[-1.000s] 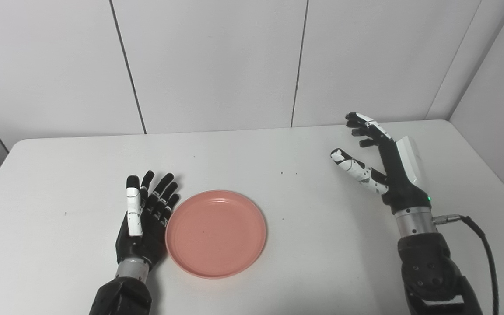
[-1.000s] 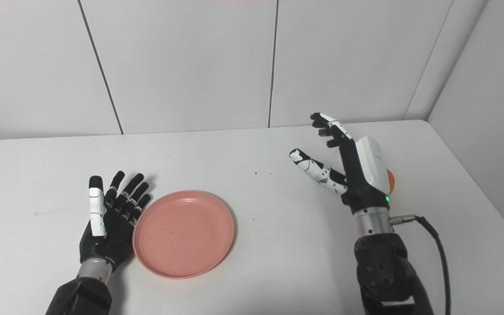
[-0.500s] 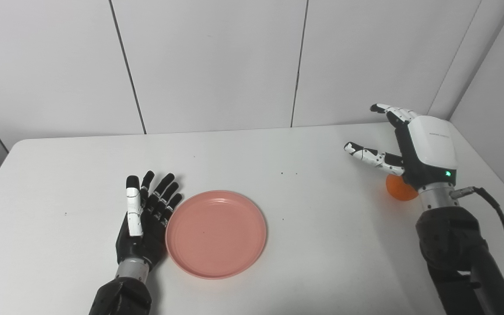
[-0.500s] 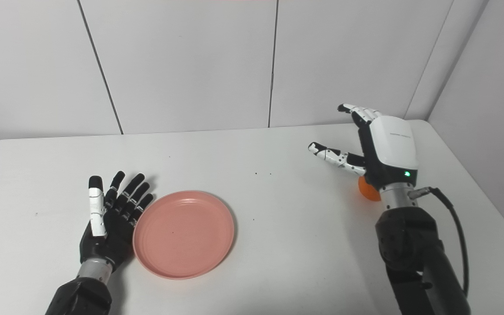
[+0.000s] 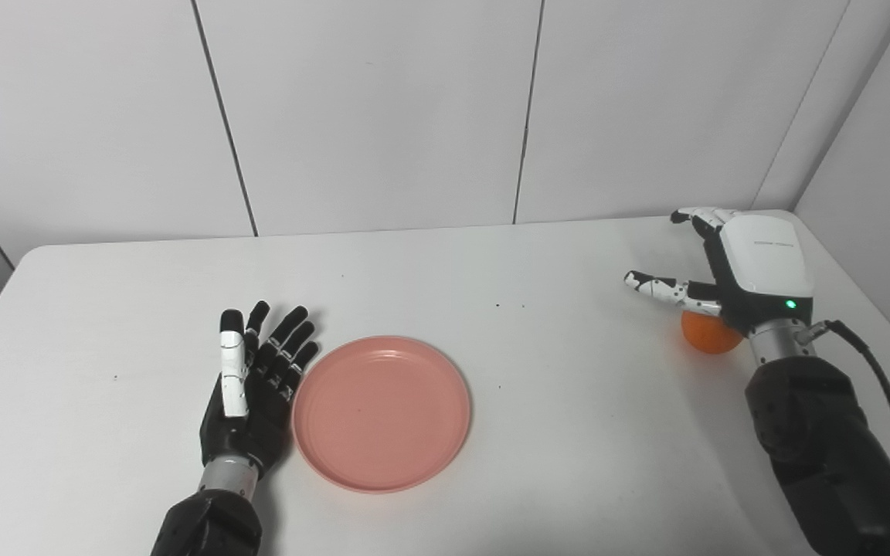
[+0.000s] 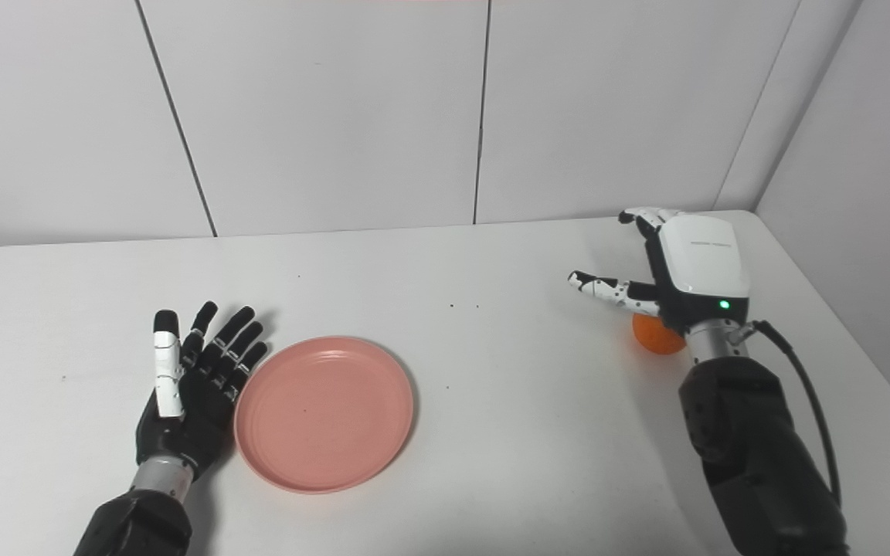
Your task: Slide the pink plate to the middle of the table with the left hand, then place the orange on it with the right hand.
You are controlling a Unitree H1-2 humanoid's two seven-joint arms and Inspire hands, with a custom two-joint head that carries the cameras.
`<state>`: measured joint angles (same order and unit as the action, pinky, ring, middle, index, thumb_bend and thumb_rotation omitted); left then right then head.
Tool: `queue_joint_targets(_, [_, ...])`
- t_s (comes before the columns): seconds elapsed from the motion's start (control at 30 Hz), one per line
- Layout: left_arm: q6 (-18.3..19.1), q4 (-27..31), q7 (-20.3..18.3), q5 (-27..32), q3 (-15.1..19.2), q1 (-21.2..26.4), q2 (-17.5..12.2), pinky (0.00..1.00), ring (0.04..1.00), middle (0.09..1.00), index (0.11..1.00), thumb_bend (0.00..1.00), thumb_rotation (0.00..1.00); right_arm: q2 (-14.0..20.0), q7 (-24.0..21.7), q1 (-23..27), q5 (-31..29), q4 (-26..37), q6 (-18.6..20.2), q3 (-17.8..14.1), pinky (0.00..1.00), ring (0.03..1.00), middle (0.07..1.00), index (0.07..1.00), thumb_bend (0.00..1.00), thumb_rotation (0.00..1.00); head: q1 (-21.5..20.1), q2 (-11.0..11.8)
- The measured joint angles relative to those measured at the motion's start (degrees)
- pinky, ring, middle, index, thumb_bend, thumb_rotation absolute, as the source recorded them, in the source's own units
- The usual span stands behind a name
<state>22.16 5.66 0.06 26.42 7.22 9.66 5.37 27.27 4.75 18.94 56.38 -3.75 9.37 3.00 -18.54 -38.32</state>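
The pink plate (image 5: 382, 411) lies flat on the white table (image 5: 445, 270), a little left of centre. My left hand (image 5: 253, 386) rests open just left of the plate's rim, palm up, fingers spread. On the right side of the table sits the orange (image 5: 708, 333), partly hidden under my right hand (image 5: 738, 266). That hand hovers palm down over the fruit, open, with its thumb stretched to the left and its fingers pointing away from me. It has no hold on the orange.
White wall panels stand close behind the table and along its right side. The table's right edge runs just beyond the orange. A black cable (image 5: 874, 371) loops off the right wrist.
My right hand has swung right, rolled palm down and dropped lower over the orange, which it hid a second ago. My left hand has barely moved; the plate has not moved.
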Motion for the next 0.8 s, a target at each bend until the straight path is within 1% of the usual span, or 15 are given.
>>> queue_joint_targets(0.1, [0.05,0.03,0.0,0.02,0.0,0.0,0.0,0.9,0.877,0.823,0.976,0.86,0.78,0.53,0.1,-0.02,0.05,-2.47,0.06,0.19,0.76,0.758,0.763,0.715,0.84,0.87,0.26,-0.09])
queue_joint_targets(0.17, [0.08,0.06,0.0,0.01,-0.01,0.0,-0.05,0.9,0.872,0.814,0.974,0.86,0.78,0.54,0.17,0.0,-0.5,-3.77,0.14,0.19,0.73,0.757,0.764,0.712,0.84,0.85,0.26,-0.09])
queue_joint_targets(0.27, [0.09,0.06,0.0,0.0,-0.02,0.0,-0.06,0.89,0.872,0.815,0.971,0.86,0.78,0.52,0.35,-0.01,-1.6,-5.3,0.18,0.2,0.71,0.756,0.766,0.711,0.84,0.85,0.26,-0.09])
queue_joint_targets(0.33, [0.12,0.1,0.0,0.0,-0.06,0.0,-0.09,0.9,0.876,0.82,0.975,0.86,0.79,0.52,0.66,-0.01,-1.96,-6.22,0.19,0.23,0.71,0.759,0.769,0.717,0.84,0.85,0.26,-0.09])
queue_joint_targets(0.43, [0.25,0.15,0.0,-0.01,-0.1,0.0,-0.23,0.9,0.879,0.821,0.977,0.86,0.79,0.52,0.68,-0.02,-2.13,-7.06,0.35,0.43,0.71,0.761,0.77,0.726,0.84,0.87,0.26,-0.09])
queue_joint_targets(0.5, [0.32,0.21,0.0,-0.01,-0.1,0.0,-0.24,0.9,0.874,0.815,0.973,0.86,0.78,0.52,0.65,-0.14,-2.23,-7.21,0.79,0.56,0.73,0.772,0.779,0.735,0.84,0.88,0.26,-0.09])
queue_joint_targets(0.8, [0.9,0.54,0.03,-0.06,-0.08,-0.01,-0.23,0.91,0.882,0.825,0.977,0.85,0.79,0.55,-0.49,-1.3,-3.02,-7.09,1.61,0.86,0.73,0.762,0.776,0.742,0.83,0.88,0.35,-0.35])
